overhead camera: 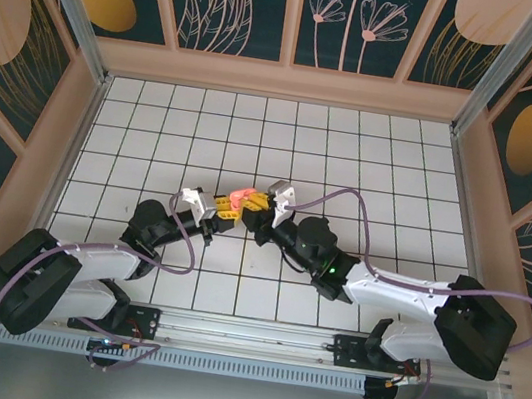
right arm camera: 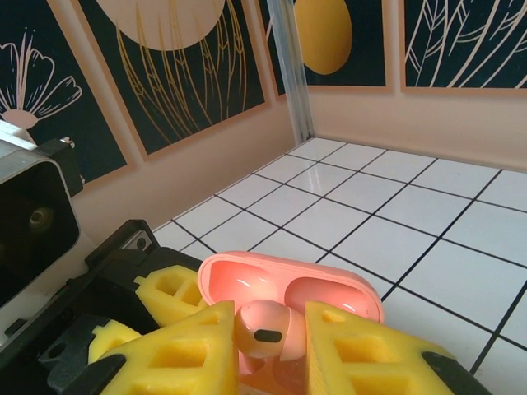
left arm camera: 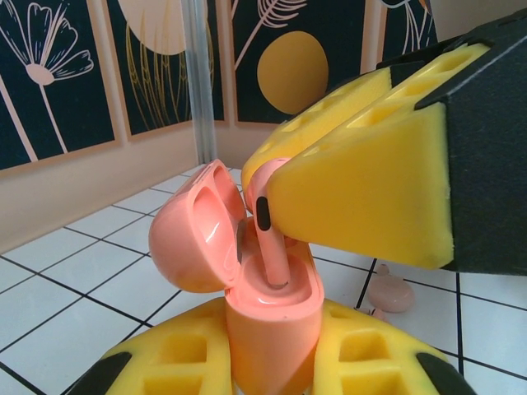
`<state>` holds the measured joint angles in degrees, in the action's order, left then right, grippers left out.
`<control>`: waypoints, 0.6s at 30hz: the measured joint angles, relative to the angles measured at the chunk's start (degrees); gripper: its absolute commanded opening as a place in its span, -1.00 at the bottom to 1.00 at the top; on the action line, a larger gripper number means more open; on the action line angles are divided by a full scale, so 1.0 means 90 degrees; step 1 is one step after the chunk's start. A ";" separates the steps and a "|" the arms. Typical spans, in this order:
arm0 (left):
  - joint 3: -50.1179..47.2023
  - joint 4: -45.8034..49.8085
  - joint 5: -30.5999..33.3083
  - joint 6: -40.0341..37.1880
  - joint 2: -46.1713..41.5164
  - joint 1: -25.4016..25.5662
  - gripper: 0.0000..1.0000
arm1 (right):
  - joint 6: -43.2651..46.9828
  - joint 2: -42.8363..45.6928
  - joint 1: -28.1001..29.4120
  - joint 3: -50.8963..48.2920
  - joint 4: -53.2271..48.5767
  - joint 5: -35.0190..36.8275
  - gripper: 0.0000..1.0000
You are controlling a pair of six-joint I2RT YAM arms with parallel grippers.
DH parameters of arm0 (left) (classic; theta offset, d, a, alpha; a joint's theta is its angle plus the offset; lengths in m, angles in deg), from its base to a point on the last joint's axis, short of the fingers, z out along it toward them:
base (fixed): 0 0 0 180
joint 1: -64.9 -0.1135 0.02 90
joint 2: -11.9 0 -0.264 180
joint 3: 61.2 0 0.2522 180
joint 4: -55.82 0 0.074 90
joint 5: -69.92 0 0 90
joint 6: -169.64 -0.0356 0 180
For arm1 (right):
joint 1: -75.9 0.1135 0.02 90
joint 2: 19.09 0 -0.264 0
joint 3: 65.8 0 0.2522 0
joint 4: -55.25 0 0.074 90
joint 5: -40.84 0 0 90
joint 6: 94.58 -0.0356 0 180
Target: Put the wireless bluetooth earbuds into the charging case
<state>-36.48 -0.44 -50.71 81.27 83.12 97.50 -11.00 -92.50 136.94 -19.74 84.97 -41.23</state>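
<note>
The coral charging case [left arm camera: 272, 321] stands upright with its lid [left arm camera: 193, 239] swung open to the left. My left gripper [left arm camera: 272, 362] is shut on the case body, with its yellow pads on both sides. My right gripper [right arm camera: 272, 350] is shut on a salmon-pink earbud [right arm camera: 268, 329] just in front of the open lid [right arm camera: 329, 288]. In the left wrist view the earbud [left arm camera: 270, 243] hangs from the right gripper's yellow fingers [left arm camera: 370, 189], and its stem tip sits inside the case's socket. From above, both grippers meet mid-table at the case [overhead camera: 239, 196].
A pale pink round pod [left arm camera: 391, 292] lies on the white tiles behind the case. Patterned walls and a metal corner post [left arm camera: 198, 82] enclose the tiled floor [overhead camera: 354, 153]. Both arms stretch in from the near edge.
</note>
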 measured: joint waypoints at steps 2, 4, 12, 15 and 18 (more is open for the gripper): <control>0.0010 0.0002 0.0000 -0.0002 0.0000 0.0005 -0.70 | 0.0100 0.0078 0.0039 0.0000 -0.0107 0.0078 -0.55; 0.0015 -0.0002 0.0000 -0.0002 0.0000 0.0005 -0.70 | 0.0223 0.0148 0.0085 0.0000 -0.0214 0.0170 -0.55; 0.0022 0.0102 0.0002 -0.0007 -0.0007 0.0005 -0.70 | 0.0707 0.0199 0.0321 0.0087 -0.0651 0.0493 -0.55; 0.0022 0.0160 0.0002 -0.0012 -0.0041 0.0005 -0.71 | 0.0891 0.0199 0.0408 0.0192 -0.0862 0.0644 -0.55; 0.0022 0.0206 0.0005 -0.0058 -0.0075 0.0005 -0.70 | 0.1020 0.0199 0.0447 0.0277 -0.1015 0.0721 -0.56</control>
<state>-36.29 1.42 -50.67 80.74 82.44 97.54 -1.82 -90.71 140.96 -17.25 75.84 -34.74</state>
